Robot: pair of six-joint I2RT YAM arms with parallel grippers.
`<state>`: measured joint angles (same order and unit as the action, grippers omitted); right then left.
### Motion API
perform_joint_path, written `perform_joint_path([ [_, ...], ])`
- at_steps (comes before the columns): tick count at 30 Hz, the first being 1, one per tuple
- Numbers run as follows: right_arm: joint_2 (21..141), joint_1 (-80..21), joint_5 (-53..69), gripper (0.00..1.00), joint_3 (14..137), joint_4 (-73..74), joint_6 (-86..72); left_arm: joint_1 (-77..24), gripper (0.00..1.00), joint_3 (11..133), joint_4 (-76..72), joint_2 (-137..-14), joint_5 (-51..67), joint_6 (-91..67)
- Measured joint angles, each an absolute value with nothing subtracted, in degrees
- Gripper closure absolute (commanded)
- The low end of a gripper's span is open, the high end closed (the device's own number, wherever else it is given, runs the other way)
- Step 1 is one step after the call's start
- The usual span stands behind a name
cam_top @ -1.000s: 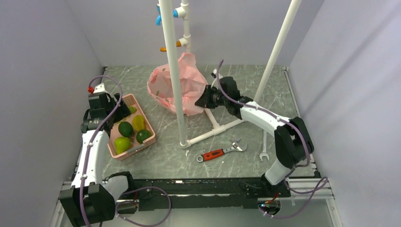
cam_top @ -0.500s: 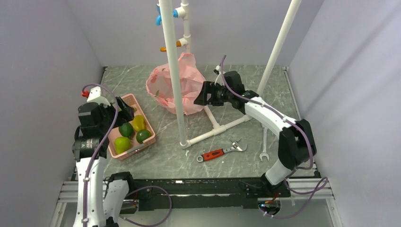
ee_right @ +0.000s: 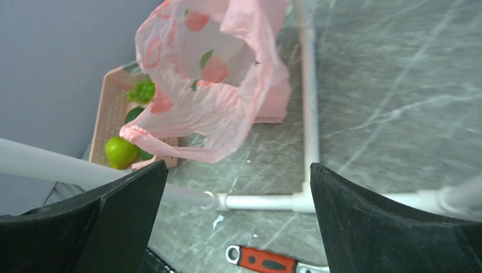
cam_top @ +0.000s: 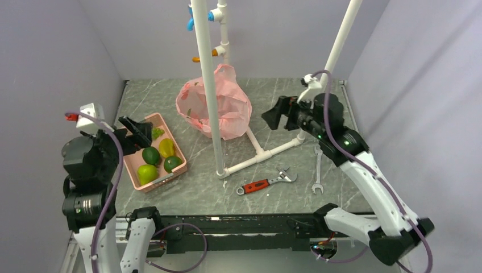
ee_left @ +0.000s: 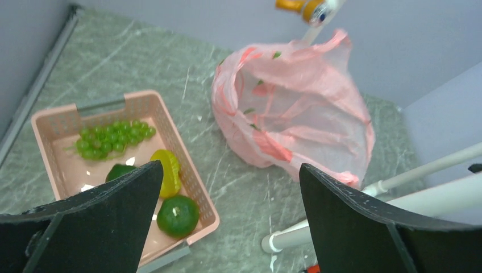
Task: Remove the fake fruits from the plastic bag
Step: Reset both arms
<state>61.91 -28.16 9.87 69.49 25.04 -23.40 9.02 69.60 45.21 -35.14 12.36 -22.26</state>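
Note:
The pink plastic bag (cam_top: pixel 219 108) lies crumpled on the table behind the white pole, its mouth sagging open (ee_right: pixel 210 85), and no fruit shows inside it. The fake fruits sit in the pink slotted basket (cam_top: pixel 181 153): a dark green one (cam_top: pixel 150 154), a yellow one (cam_top: pixel 166 147), another green one (cam_top: pixel 172 163), a yellow-green one (cam_top: pixel 146 173) and green grapes (ee_left: pixel 111 139). My left gripper (cam_top: pixel 136 129) hangs open and empty above the basket's far end. My right gripper (cam_top: pixel 278 116) is open and empty, raised to the right of the bag and apart from it.
A white PVC frame lies on the table (cam_top: pixel 267 152), with an upright pole (cam_top: pixel 209 85) in front of the bag and a slanted pole (cam_top: pixel 335 51) at the right. A red-handled adjustable wrench (cam_top: pixel 266 183) and a steel spanner (cam_top: pixel 317 170) lie near the front.
The right gripper opened at the bag's right side and drew back to the right and up. The left arm rose and pulled back toward the near left, its jaws widening.

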Motion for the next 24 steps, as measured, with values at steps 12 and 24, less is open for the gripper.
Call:
perform_joint_path([
  [12,37.9,-28.1,-16.8,0.0,71.8,37.8,-20.8,9.0,0.02,83.2,45.3,-31.6,10.1,-24.3],
  [24,30.4,-28.0,-28.1,0.0,76.3,42.2,-18.5,8.7,0.01,83.8,45.2,-31.6,12.0,-24.8],
])
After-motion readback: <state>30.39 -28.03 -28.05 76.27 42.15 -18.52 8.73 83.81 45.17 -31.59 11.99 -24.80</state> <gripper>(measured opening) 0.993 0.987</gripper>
